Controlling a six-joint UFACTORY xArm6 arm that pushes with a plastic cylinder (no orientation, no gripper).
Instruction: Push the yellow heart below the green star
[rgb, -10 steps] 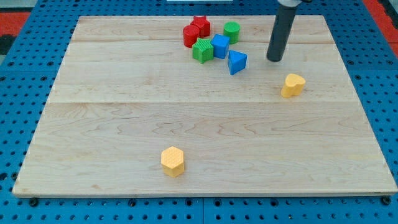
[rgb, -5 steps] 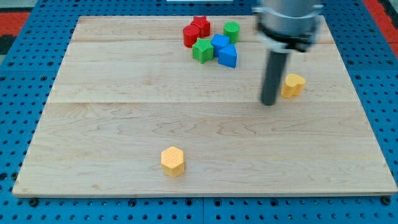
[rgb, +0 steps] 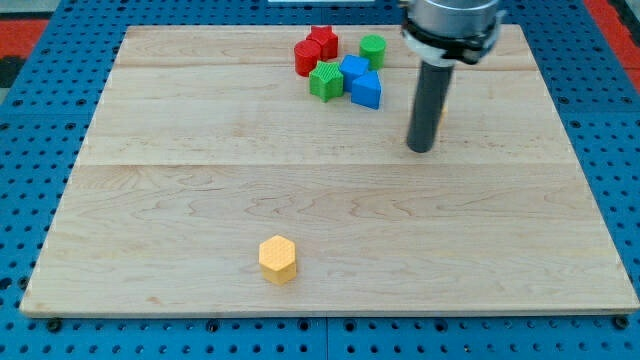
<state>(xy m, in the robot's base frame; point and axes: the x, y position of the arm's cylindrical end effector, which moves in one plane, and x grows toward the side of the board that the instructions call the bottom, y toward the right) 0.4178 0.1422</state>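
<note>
My tip (rgb: 421, 148) is covering most of the yellow heart (rgb: 441, 122). No fingers are fitted, so their state cannot be told. I am recommending rounding to the heart's three o'clock, then pushing steadily toward nine, stopping at the green star's (rgb: 326, 80) six.

Green star (rgb: 326, 81) flat near view's top (ribbed upper face); yellow heart hidden, position unclear.

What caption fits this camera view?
My tip sits right of the block cluster, the green star up left, yellow heart mostly hidden behind the rod.

Ridged green star (rgb: 326, 81); yellow hexagon (rgb: 277, 259).
</note>
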